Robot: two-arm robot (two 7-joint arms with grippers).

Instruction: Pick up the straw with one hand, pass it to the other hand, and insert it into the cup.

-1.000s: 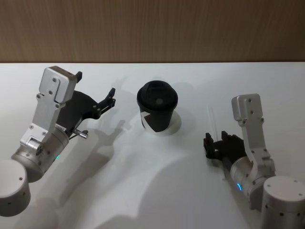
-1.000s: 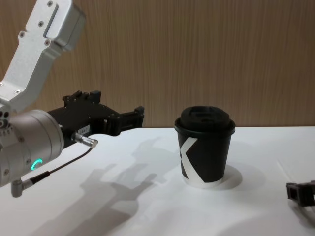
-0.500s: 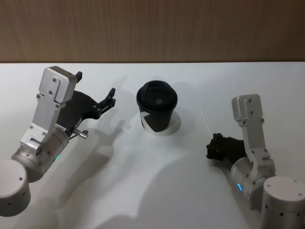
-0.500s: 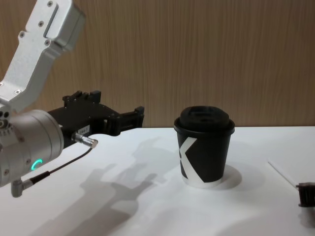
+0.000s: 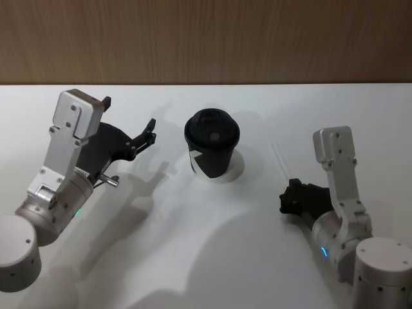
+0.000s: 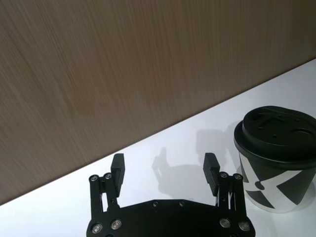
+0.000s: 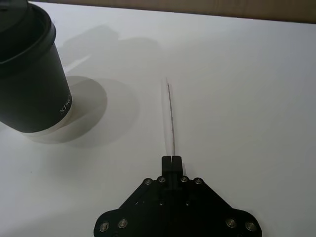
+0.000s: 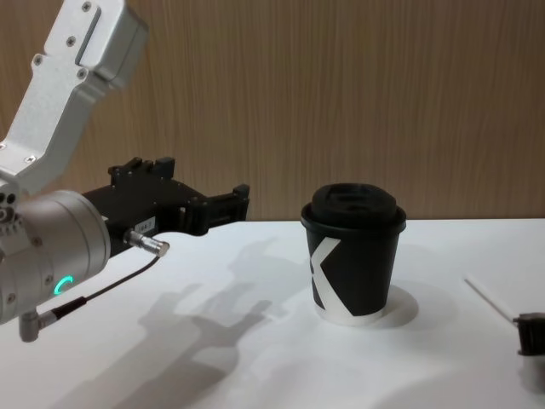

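The straw (image 7: pixel 171 121) is a thin white tube low over the white table, to the right of the cup; it also shows as the straw (image 5: pixel 281 161) and the straw (image 8: pixel 487 298). My right gripper (image 7: pixel 172 160) is shut on its middle, and the far part points away toward the back of the table. That right gripper (image 5: pixel 291 187) sits right of the cup and shows at the edge as the right gripper (image 8: pixel 532 334). The black cup (image 5: pixel 212 145) with a domed lid and white K (image 8: pixel 353 256) stands upright mid-table. My left gripper (image 5: pixel 131 114) hangs open and empty left of the cup (image 6: pixel 276 158).
A wood-panelled wall (image 5: pixel 206 38) runs along the back edge of the white table (image 5: pixel 193 257). The left arm's silver wrist (image 8: pixel 51 256) with its green ring and thin cable stands at the left.
The right gripper's fingers were open around the straw's middle a second ago; they have since shut on it. The left arm and the cup have not moved.
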